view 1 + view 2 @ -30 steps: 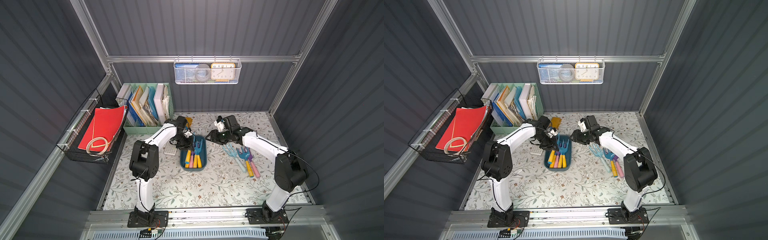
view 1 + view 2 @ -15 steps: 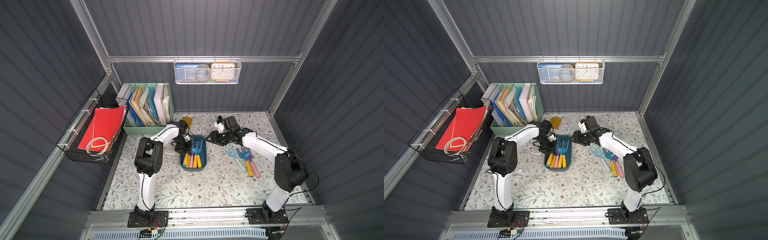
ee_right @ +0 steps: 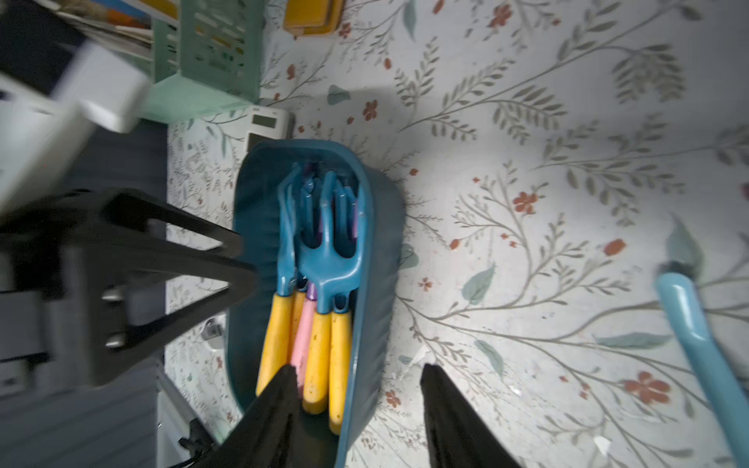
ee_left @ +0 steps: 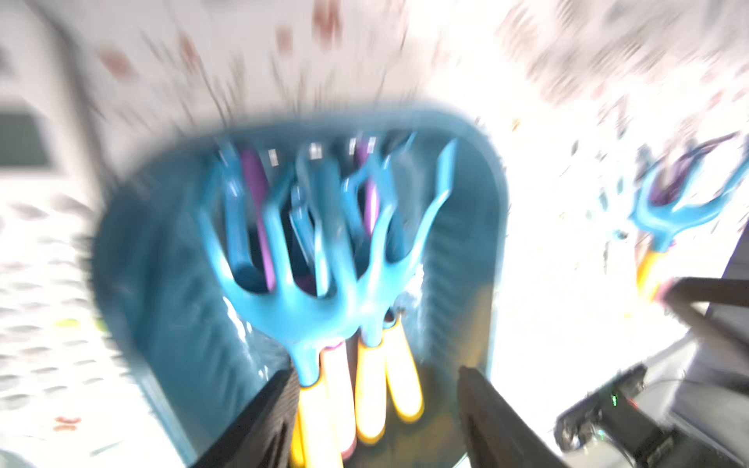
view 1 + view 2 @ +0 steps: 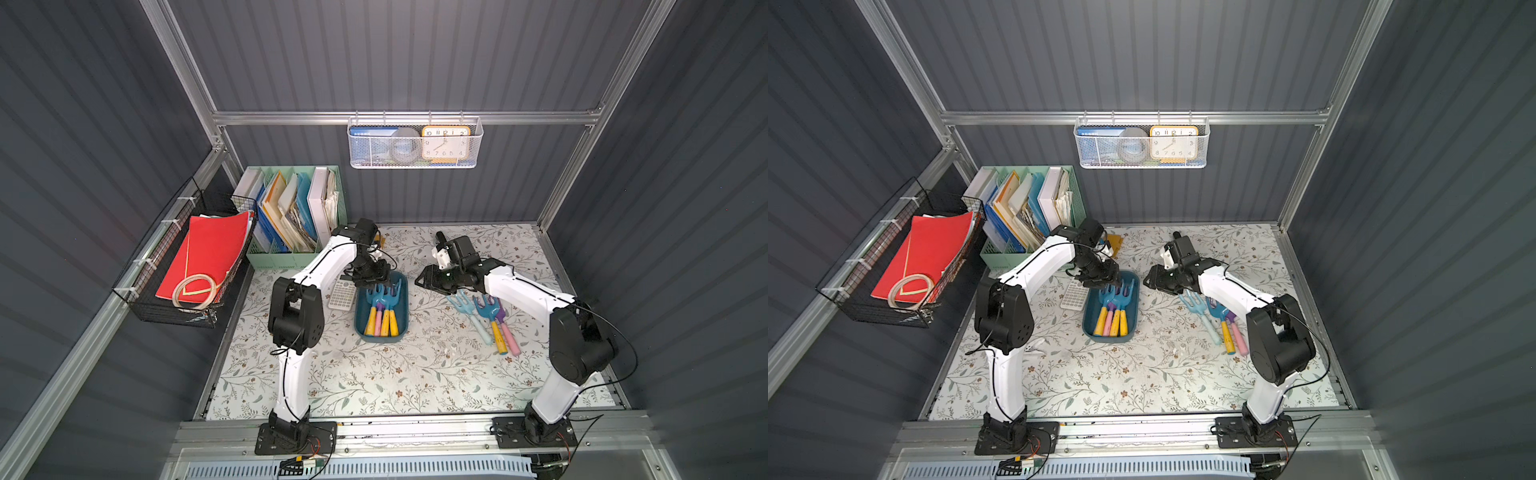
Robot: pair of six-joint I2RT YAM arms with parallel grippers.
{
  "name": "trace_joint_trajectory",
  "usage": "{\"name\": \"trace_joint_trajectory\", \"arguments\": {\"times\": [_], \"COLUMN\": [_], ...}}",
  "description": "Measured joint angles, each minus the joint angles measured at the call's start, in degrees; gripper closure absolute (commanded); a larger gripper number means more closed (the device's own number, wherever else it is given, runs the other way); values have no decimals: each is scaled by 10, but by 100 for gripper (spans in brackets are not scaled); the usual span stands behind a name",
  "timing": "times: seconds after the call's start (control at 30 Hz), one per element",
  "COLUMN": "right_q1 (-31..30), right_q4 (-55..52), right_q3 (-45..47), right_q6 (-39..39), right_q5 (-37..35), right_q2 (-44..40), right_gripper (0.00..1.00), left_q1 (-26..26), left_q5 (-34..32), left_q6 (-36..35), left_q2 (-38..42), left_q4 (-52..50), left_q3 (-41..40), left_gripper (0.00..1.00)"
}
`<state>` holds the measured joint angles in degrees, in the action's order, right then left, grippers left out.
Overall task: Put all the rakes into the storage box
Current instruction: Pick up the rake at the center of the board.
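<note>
Inside a grey-ribbed booth [image 5: 415, 62], the rake [image 5: 376, 296] lies among others in the teal storage box [image 5: 380, 337] on the floral tabletop [image 5: 415, 374], with the left gripper [image 5: 374, 282] spread wide above it and the right gripper [image 5: 420, 280] parted and empty alongside.

Both top views came in sharp and evenly lit from overhead. The grey walls [image 5: 415, 62] read dim, the floral mat [image 5: 415, 374] bright, and I saw only soft, short shadows under the arms. My left wrist view was badly motion-smeared: the storage box [image 4: 133, 283] and rakes [image 4: 308, 304] were streaked, the calculator [image 4: 24, 142] was a blur, and the mat was blown out to white on one side. The right wrist view was dimmer and sharp in the middle. There the left arm [image 3: 93, 101] was blurred, a broad shadow lay on the mat by the box, and the edges were soft and stretched.
</note>
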<state>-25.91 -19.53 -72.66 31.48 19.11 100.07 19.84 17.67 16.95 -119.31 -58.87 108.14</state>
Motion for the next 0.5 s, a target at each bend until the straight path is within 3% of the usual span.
{"name": "trace_joint_trajectory", "arguments": {"times": [0.27, 0.5], "right_q1": [28, 59], "right_q4": [-88, -157], "right_q3": [67, 95], "right_q6": [56, 48], "right_q5": [-188, -239], "right_q2": [-39, -53], "right_gripper": [40, 36], "left_q1": [-5, -58], "left_q5": [-141, -149], "left_q6": [91, 158], "left_q2": [65, 100], "left_q4": [125, 188], "left_q3": [-48, -139], "left_gripper": [18, 19]}}
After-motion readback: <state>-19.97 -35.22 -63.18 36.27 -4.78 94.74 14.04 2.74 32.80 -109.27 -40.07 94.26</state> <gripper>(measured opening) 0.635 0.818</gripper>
